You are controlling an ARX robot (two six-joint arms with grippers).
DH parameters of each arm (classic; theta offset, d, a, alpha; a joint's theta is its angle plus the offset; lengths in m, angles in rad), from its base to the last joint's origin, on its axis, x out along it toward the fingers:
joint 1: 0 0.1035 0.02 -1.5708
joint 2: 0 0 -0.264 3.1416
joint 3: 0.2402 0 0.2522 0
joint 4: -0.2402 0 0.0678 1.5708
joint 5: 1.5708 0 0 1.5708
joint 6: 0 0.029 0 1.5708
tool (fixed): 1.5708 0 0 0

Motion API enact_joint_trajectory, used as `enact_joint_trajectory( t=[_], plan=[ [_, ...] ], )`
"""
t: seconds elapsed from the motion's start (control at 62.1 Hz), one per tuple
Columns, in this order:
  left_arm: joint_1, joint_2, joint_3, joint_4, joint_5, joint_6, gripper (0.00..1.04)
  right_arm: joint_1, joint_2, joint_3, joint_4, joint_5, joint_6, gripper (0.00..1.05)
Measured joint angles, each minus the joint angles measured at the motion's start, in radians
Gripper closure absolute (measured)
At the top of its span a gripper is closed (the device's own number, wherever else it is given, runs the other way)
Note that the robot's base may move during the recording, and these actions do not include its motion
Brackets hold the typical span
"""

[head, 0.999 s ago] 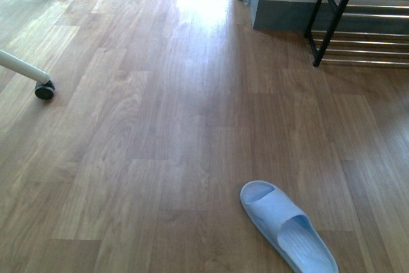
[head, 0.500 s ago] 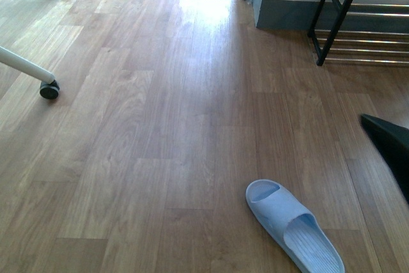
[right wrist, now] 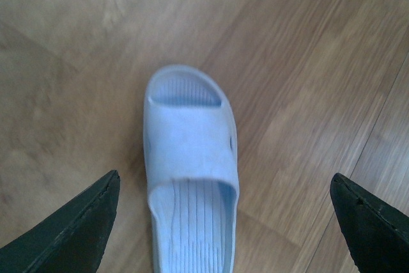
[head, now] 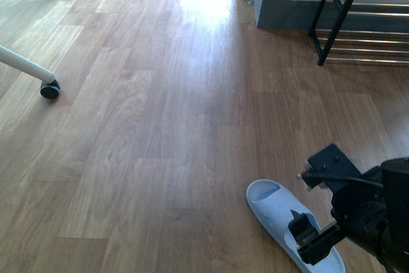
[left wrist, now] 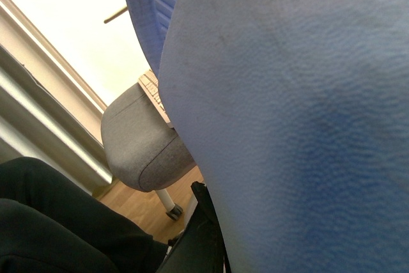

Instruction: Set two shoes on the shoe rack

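- Right gripper (right wrist: 225,176) hangs spread wide over the pale blue slide (right wrist: 192,234).
- We judge it light, bendy rubber; grip the strap (right wrist: 188,139).
- Left gripper is shut.

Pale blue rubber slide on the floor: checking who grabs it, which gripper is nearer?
Right. The right gripper hangs over the pale blue rubber slide, jaws open astride it. The left gripper is absent from the front view, so not near it.

The right arm (head: 377,222) enters the front view at 4 o'clock, wrist bent downward. The right gripper (right wrist: 225,174) has its 2 fingers spread wide. Of the left gripper (left wrist: 203,241) only a dark sliver shows, perhaps 1 finger.
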Motion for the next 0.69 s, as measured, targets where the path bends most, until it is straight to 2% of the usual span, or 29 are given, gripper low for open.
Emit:
enact_joint_trajectory(
  t=[0.29, 0.693],
  plan=[
    [0.000, 0.000, 0.000, 0.000, 0.000, 0.000, 1.03, -0.114, 0.183, 0.128, 0.023, -0.031, -0.100, 0.09],
    [0.000, 0.000, 0.000, 0.000, 0.000, 0.000, 1.03, -0.165, 0.304, 0.286, -0.042, -0.055, -0.132, 0.09]
  ],
)
